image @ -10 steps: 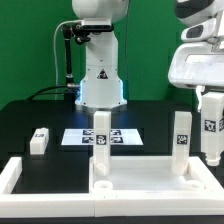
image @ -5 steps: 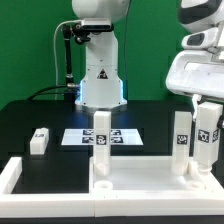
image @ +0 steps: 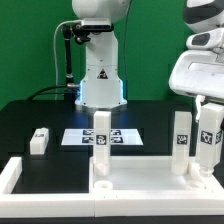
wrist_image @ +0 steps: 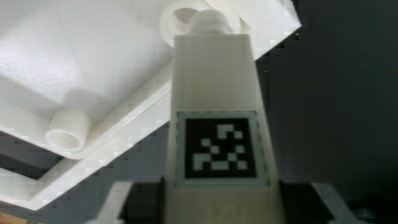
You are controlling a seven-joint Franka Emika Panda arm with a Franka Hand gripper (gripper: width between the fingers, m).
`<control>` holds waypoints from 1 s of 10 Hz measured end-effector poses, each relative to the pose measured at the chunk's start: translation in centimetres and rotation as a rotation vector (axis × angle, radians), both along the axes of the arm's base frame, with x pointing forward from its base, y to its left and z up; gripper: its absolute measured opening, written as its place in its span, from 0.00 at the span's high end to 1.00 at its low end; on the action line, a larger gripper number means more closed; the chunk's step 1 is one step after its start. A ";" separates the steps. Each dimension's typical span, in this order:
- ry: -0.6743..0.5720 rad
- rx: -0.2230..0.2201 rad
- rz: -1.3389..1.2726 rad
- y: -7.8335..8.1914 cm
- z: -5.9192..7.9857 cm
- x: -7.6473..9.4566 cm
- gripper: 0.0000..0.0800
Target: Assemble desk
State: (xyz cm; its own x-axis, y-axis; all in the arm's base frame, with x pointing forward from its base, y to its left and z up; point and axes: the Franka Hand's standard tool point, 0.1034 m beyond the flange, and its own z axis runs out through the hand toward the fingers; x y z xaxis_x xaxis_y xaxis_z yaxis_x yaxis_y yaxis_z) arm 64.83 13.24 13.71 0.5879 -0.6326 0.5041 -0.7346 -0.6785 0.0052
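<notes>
The white desk top (image: 150, 196) lies in the foreground with its raised rim up. Two white legs stand upright on it, one at the exterior view's left (image: 100, 138) and one toward the right (image: 181, 140). My gripper (image: 209, 118) is shut on a third tagged leg (image: 208, 142), which hangs just right of the right-hand standing leg, over the top's right end. In the wrist view my gripper (wrist_image: 222, 205) clamps this leg (wrist_image: 221, 100) from both sides. Its tag faces the camera, and the desk top (wrist_image: 80, 60) lies beyond. A fourth leg (image: 39, 140) lies loose on the table at the left.
The marker board (image: 118, 137) lies flat in the middle of the black table, behind the standing legs. A long low white border frame (image: 14, 176) runs along the front left. The arm's white base (image: 100, 80) stands at the back in front of a green wall.
My gripper has carried the held leg slightly toward the exterior view's left and a little lower, closer to the right standing leg. The other parts have not moved.
</notes>
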 end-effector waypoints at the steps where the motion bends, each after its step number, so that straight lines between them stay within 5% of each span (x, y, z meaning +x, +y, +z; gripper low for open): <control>1: 0.001 0.000 0.001 0.0 0.0 0.0 0.64; 4: 0.012 -0.024 -0.023 -1.4 0.0 -0.1 0.64; 10: 0.012 -0.058 -0.021 -0.8 -1.9 -0.5 0.64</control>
State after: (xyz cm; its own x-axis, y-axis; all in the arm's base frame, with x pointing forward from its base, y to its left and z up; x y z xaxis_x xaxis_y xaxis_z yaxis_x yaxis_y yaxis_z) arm 64.37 12.46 11.83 0.5814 -0.6145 0.5332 -0.7480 -0.6615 0.0533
